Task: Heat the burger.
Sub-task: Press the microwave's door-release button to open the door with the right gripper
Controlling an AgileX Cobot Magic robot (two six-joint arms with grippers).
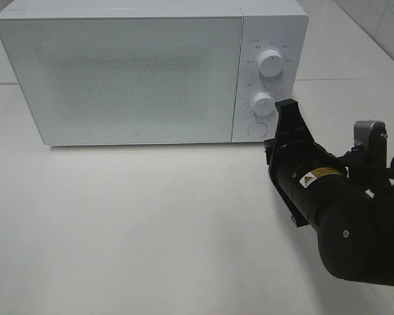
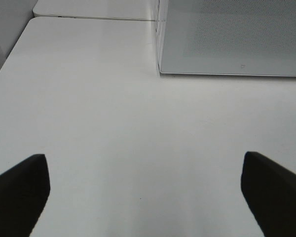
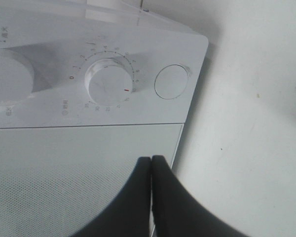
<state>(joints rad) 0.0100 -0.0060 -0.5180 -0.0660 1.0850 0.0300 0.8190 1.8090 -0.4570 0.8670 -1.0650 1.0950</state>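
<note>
The burger is out of view in every frame. The white microwave [image 1: 125, 72] stands at the back of the table with its frosted door [image 3: 64, 168] shut. My right gripper [image 1: 287, 105] is shut and empty, its tip close in front of the control panel, just right of the lower knob [image 1: 263, 104]. In the right wrist view the closed fingertips [image 3: 151, 159] point at the seam between door and panel, below the lower knob [image 3: 107, 82] and the round button [image 3: 171, 82]. My left gripper [image 2: 143, 158] is open and empty over bare table.
The upper knob [image 1: 271, 63] sits in the panel's upper middle and the round button [image 1: 257, 129] at its bottom. The white table [image 1: 151, 223] stretches in front of the microwave. The microwave's left corner [image 2: 160, 69] shows in the left wrist view. The right arm's black body [image 1: 341, 216] fills the lower right.
</note>
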